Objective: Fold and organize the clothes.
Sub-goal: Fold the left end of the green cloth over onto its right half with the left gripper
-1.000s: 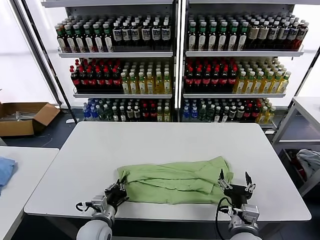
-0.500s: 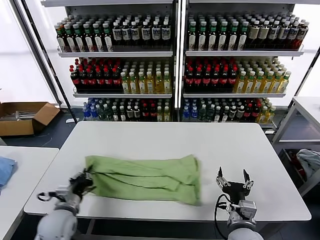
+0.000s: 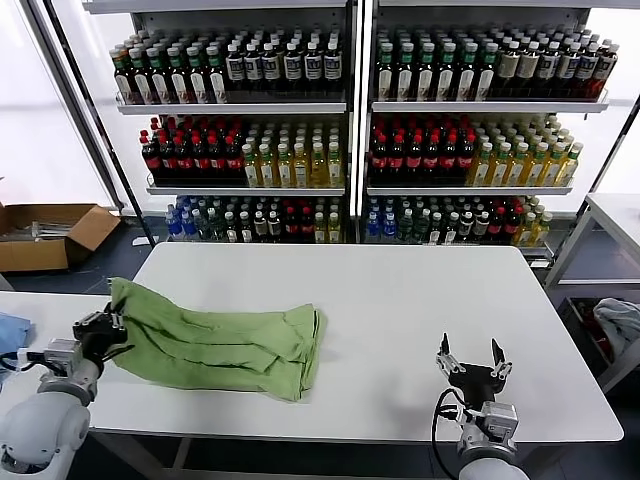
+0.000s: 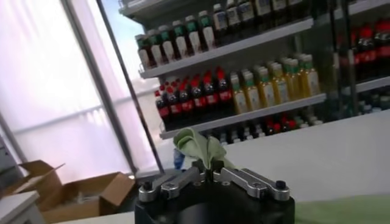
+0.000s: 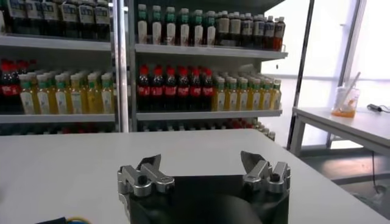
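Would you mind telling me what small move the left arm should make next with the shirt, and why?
Probably lower and release. The left gripper is shut on the polo shirt, whose end hangs lifted at the white table's left edge. The right gripper waits open, near the front edge.

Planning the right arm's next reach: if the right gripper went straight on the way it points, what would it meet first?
The right gripper, open and holding nothing, points along bare white table. The way looks free to the far edge; beyond stand the bottle shelves, though depth is uncertain.
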You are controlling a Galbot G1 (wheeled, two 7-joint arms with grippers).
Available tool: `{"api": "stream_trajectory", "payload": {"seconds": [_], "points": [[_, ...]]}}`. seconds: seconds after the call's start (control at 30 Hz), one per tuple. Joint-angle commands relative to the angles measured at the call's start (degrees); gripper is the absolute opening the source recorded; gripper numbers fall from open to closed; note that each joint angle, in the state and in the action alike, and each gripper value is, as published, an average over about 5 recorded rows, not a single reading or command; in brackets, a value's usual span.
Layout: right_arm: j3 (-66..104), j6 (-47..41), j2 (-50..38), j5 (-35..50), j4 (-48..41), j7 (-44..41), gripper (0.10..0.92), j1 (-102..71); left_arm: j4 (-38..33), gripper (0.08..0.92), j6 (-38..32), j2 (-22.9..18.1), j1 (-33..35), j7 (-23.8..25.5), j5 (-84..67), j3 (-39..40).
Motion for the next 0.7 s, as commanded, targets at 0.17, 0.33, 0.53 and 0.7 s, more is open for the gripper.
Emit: {"api": "stream_trajectory", "payload": {"seconds": [0.17,0.33,0.53,0.7], "points": [[1.4,0.2,1.2,-1.9,5.5,0.0,0.823,-5.4,-8.7,0.11,5.7,-15.3,-1.2,-3.3,4.4,22.4],[2.4,1.2,2.0,-2.6,6.5,0.4,0.823,-8.2,-6.9,0.11,6.1,-18.3,-2.2,-3.2,7.4,28.0],[3.7,1.9,2.6,-3.0,7.3,0.8,0.823,-10.4,-3.7,0.11,6.8,-20.9,-4.4,-2.9,9.4,31.7],[3.9,2.0,3.0,-3.5,7.4,0.9,0.823,-11.0,-2.2,0.11,7.4,-22.2,-5.9,-2.7,9.7,33.1]]}}
